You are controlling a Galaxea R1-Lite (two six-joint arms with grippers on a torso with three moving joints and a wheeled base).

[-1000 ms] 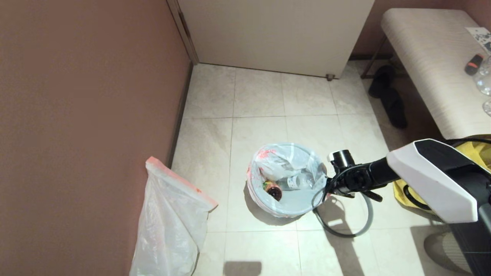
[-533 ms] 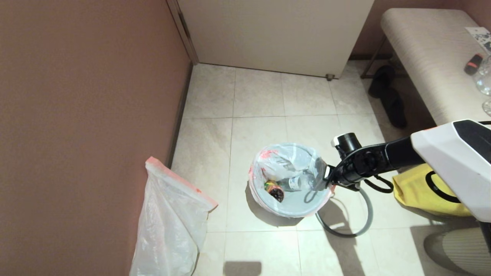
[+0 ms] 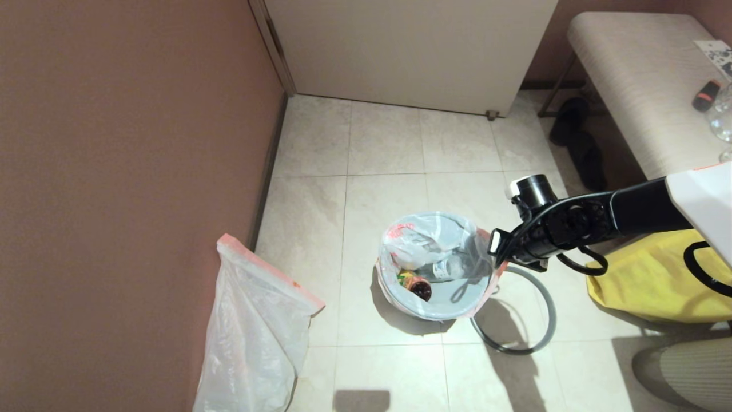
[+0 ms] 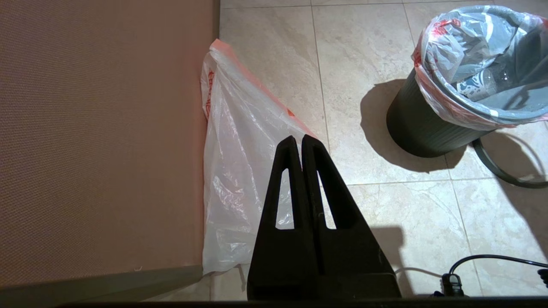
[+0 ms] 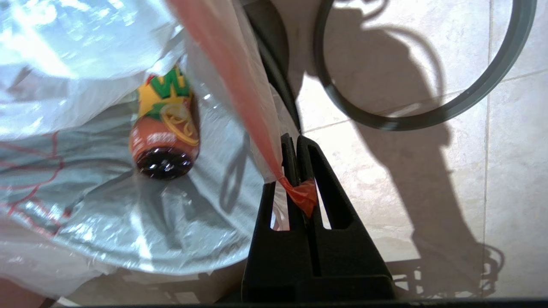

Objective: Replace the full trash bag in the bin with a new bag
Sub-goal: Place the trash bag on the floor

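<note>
Your right gripper (image 5: 295, 147) pinches full bag's (image 3: 437, 266) pink hem at bin (image 4: 421, 128) rim, ready for lifting bag clear. Left gripper (image 4: 302, 143) closed, empty, above new bag (image 3: 257, 332) left of bin.

tiled floor (image 3: 389, 149) carries bin (image 4: 417, 128), hoop (image 3: 546, 320).

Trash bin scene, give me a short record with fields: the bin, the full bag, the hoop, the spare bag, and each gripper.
bin: the bin stands upright on the tiled floor, lined with the full trash bag
bag contents: a clear bottle and a labelled bottle
hoop: the grey hoop rim lies on the floor beside the bin, off it
new bag: the new bag leans limp against the wall
right gripper: the right gripper is shut on the full bag's pink-red hem, at the bin's edge
left gripper: the left gripper is shut, empty, parked above the new bag
</note>
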